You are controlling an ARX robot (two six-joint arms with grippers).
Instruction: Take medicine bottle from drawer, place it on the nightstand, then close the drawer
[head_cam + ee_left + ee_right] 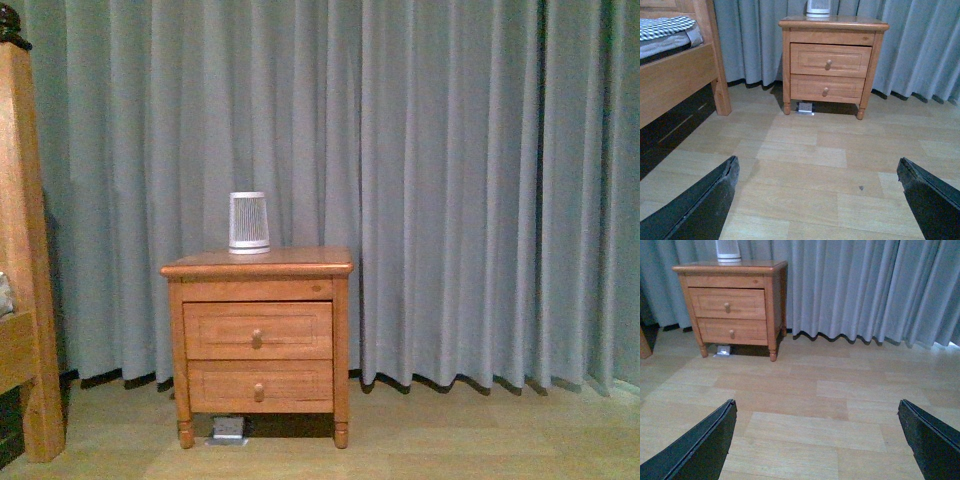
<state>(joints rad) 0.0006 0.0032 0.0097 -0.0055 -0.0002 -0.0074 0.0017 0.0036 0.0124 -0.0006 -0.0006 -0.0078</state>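
Left fingers (700,210) and right fingers (700,450) both spread wide, well back from the nightstand (300,263). Upper drawer (215,330) shut, medicine bottle unseen, presumably inside. Danger: slipping off that small knob (256,338), or bumping the ribbed canister (249,221) at twelve o'clock.

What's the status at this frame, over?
Left gripper and right gripper open, empty, well short of the nightstand. Drawer shut, medicine bottle not in view. Only a white ribbed canister on top.
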